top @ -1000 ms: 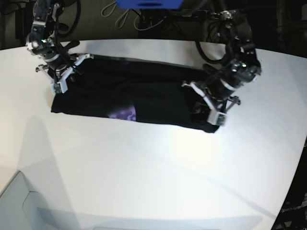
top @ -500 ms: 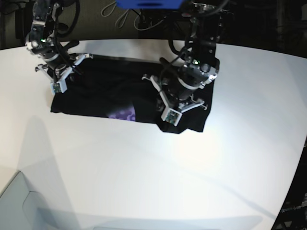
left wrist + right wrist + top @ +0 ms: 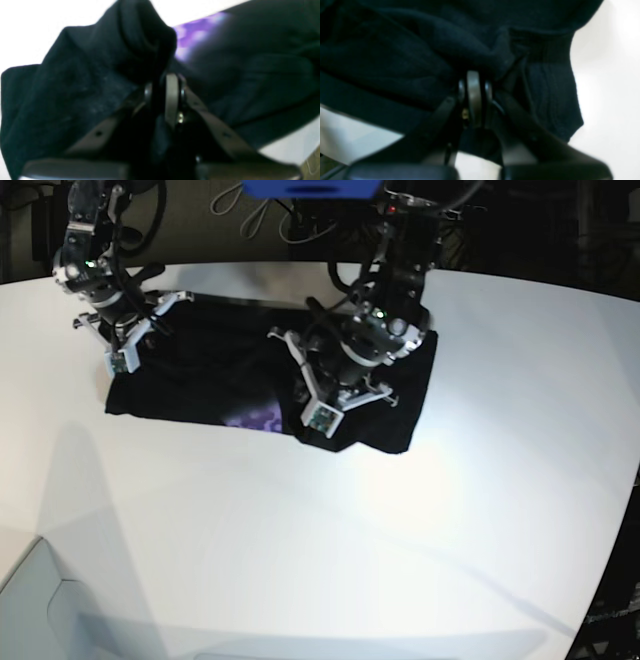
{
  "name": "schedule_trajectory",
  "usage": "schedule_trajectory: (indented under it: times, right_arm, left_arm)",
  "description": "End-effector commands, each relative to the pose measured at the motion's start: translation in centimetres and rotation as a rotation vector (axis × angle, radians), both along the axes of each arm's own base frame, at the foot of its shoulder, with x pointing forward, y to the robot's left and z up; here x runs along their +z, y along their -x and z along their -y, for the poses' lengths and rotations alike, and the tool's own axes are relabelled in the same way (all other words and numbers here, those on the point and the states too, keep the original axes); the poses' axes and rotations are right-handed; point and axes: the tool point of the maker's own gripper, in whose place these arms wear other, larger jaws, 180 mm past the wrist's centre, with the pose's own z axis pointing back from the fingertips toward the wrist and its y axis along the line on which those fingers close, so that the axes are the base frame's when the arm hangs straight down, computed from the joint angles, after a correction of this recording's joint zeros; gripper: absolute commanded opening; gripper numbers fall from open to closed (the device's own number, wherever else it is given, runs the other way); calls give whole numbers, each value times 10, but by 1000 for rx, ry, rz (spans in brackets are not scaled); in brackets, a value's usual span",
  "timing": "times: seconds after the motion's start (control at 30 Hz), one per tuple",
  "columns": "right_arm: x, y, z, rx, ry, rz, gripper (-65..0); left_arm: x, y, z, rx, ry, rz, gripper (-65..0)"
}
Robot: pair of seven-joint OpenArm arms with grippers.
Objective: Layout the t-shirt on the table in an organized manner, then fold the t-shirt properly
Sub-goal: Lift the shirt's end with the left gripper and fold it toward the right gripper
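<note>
Both arms (image 3: 400,260) are black with looping black cables; each tool (image 3: 330,385) has white-edged black fingers, brass screws.

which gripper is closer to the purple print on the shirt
Left. The left gripper is clamped on a fold of the t-shirt right beside the purple print; the right gripper pinches the shirt's far end, well away from it.
</note>
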Motion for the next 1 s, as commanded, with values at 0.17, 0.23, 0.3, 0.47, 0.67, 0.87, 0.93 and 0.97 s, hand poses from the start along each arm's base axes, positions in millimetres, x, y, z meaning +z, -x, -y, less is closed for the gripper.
schedule_trajectory:
  times: [0.17, 0.23, 0.3, 0.47, 0.67, 0.87, 0.93, 0.97]
  right_arm:
    - [8, -5, 3, 1, 9, 29, -650]
    - [8, -5, 3, 1, 9, 29, -650]
    - [8, -5, 3, 1, 9, 29, -650]
    - [8, -5, 3, 1, 9, 29, -650]
    - [8, -5, 3, 1, 9, 29, -650]
    - [7, -5, 3, 1, 8, 27, -650]
    - [7, -5, 3, 0, 7, 26, -650]
    - [7, -5, 3, 0, 7, 27, -650]
  left_arm:
    - [11, -8, 19, -38, 33, 39, -650]
    - [9, -10, 19, -40, 29, 35, -650]
    - [11, -12, 20, -43, 27, 38, -650]
    - [12, -12, 20, -42, 27, 38, -607]
    - [16, -13, 20, -40, 36, 52, -411]
    - [51, -15, 25, -40, 134, 115, -384]
    - [67, -15, 26, -36, 201, 133, -383]
    - [72, -14, 24, -37, 223, 141, -383]
